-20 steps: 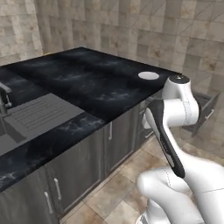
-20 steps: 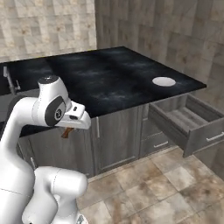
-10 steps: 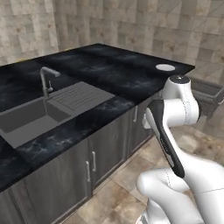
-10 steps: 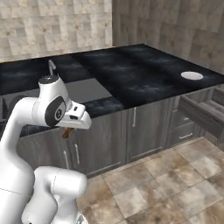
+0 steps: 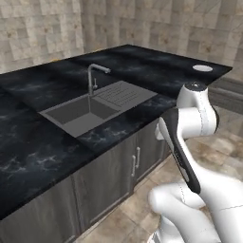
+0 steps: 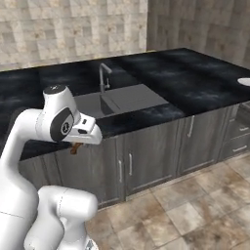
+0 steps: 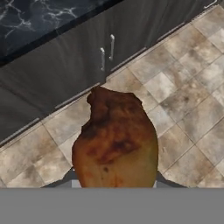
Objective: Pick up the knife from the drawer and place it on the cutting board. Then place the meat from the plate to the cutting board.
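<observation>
Writing: none legible on any surface.
Gripper (image 7: 114, 186): closed on the meat (image 7: 114, 144); the reddish-brown piece sits between the fingertips and hangs over the tiled floor (image 7: 188, 100) in front of the cabinet doors (image 7: 78, 65).
Meat, right base view: brown bit (image 6: 75, 148) under the hand, near the counter's front edge.
Plate (image 5: 202, 68): white, on the far right corner of the black counter (image 5: 156, 71), well apart from the hand; also at the right edge (image 6: 245, 81).
Sink (image 5: 78, 114): with faucet (image 5: 92, 78), mid-counter.
Change from earlier pictures: whole scene has shifted, so the base has driven; sink now central, plate farther right, open drawer partly out of frame. Grip on the meat unchanged.
</observation>
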